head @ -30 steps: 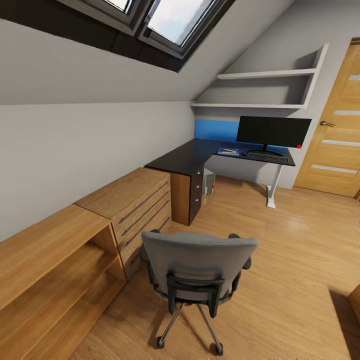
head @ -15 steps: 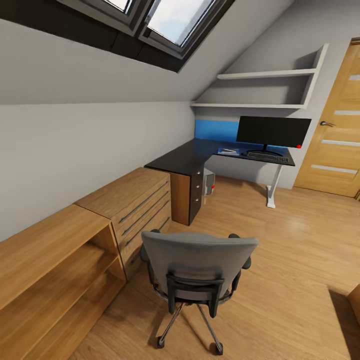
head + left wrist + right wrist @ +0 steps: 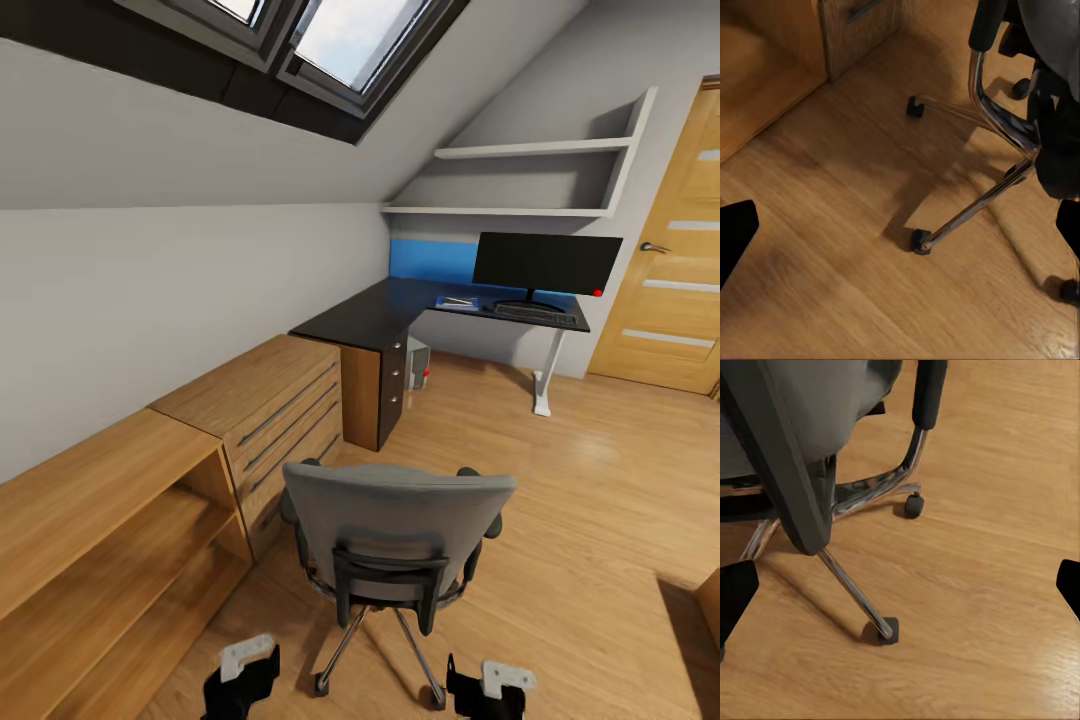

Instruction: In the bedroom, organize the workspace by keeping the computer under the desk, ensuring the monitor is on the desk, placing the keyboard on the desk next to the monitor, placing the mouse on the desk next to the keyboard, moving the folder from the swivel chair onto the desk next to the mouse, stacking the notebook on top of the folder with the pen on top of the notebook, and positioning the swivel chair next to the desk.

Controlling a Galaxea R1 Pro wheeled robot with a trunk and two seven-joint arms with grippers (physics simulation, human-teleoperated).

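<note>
The swivel chair (image 3: pixel 395 530) stands on the wooden floor close in front of me, its grey back turned to me and hiding the seat. Its chrome base and castors show in the left wrist view (image 3: pixel 975 202) and the right wrist view (image 3: pixel 855 592). My left gripper (image 3: pixel 240 678) (image 3: pixel 900 232) and right gripper (image 3: pixel 490 688) (image 3: pixel 900 589) hang low behind the chair, both open and empty. Farther off, the black-topped desk (image 3: pixel 365 318) carries the monitor (image 3: pixel 546 263) and the keyboard (image 3: pixel 537 314). A small flat item (image 3: pixel 458 301) lies left of the keyboard. The computer (image 3: pixel 418 362) sits under the desk.
A wooden drawer chest (image 3: pixel 270 400) and an open wooden shelf unit (image 3: pixel 100 520) line the left wall under the sloped ceiling. A wooden door (image 3: pixel 680 260) is at the far right. Open floor (image 3: pixel 600 480) lies between chair and desk. A brown furniture edge (image 3: pixel 710 600) shows at the lower right.
Both grippers have come up into the bottom of the head view. The chair, desk and everything on it stand as before.
</note>
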